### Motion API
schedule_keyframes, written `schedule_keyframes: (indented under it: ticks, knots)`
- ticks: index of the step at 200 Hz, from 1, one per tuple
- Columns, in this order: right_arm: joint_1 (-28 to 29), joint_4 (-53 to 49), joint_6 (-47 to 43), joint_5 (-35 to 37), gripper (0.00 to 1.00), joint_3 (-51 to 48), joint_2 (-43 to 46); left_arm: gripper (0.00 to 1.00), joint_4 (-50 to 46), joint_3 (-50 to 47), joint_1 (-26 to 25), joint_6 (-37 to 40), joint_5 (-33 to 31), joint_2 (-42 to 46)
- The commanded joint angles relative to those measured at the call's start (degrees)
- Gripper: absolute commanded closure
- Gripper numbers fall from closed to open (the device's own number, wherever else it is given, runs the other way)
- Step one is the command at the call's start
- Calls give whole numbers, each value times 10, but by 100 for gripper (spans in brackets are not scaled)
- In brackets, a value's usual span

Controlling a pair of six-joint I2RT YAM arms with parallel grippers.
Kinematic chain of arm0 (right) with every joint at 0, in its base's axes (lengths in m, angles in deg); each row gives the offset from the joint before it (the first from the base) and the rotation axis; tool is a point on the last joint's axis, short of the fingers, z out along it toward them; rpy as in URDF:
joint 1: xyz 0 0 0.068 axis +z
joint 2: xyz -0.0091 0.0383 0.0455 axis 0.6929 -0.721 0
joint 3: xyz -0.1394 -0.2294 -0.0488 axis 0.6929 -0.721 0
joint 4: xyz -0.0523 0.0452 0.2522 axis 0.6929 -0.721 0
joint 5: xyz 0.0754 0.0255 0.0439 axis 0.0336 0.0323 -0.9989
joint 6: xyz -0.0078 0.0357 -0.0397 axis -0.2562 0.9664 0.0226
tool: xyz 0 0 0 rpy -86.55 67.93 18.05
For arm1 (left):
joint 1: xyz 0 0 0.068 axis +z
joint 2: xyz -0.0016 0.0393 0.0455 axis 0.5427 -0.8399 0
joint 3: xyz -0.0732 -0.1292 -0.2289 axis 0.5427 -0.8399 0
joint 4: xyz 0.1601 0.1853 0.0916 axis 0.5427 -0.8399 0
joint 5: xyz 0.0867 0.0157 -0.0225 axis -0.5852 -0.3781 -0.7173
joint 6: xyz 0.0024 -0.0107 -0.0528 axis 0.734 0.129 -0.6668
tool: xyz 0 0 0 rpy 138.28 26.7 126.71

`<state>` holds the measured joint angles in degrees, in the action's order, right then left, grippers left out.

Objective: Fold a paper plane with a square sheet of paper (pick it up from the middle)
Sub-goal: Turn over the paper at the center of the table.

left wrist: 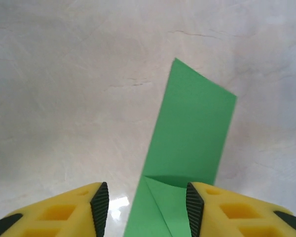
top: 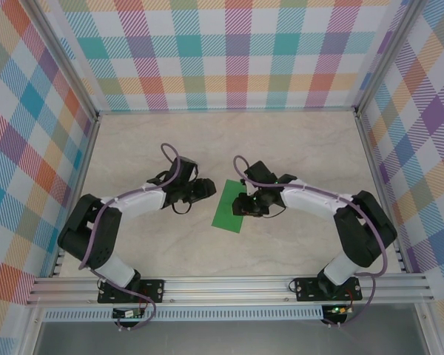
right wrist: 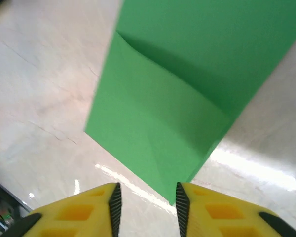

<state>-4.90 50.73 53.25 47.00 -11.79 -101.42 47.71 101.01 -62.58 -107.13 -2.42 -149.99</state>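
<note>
Fig.: green sheet mid-fold, both hands released.

(a) The square sheet of paper point(top: 229, 207) lies flat on the pale marbled table point(top: 303, 148). It is plain bright green w/o print. Its outline is no longer square but a narrow oblong strip, set at a slant in the top view.

(b) Left wrist view: the strip's far end is cut off obliquely, one corner reaching further than the other. Near the close end a crosswise fold line throws a thin shadow. Below that line a diagonal crease runs down the layer.

(c) Right wrist view: one layer overlaps another along a shadowed edge, and a faint crease runs toward the strip's near corner.

(d) Left hand point(left wrist: 147, 202) hangs just off the sheet's left edge in the top view. Its yellow fingers w/ black ribbed pads point(left wrist: 99, 200) stand apart and clamp nothing; the strip's end shows in the gap between them.

(e) Right hand point(top: 246, 204) sits over the sheet's right edge. Its jaws are also parted and grasp nothing; the strip's corner ends just beyond its fingertips.
</note>
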Motion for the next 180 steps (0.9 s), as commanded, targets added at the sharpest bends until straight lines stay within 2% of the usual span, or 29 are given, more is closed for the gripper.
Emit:
schedule_keyframes:
  ticks: [1, 26, 87, 118, 180]
  knots:
    - [-26, -9, 14, 26, 56, 8, 6, 46, 21, -41, -13, -54, 15, 25]
    - [-39, 3, -3, 13, 54, 13, -17, 38, 37, -64, -28, -92, 17, 39]
    - [-44, 22, -31, -38, 55, 47, -93, 37, 76, -80, -63, -141, 31, 33]
    - [-44, 47, -37, -79, 65, 44, -109, 38, 91, -80, -65, -152, 46, 22]
    - [-54, 62, -28, -72, 87, 26, -104, 42, 126, -80, -67, -164, 79, -8]
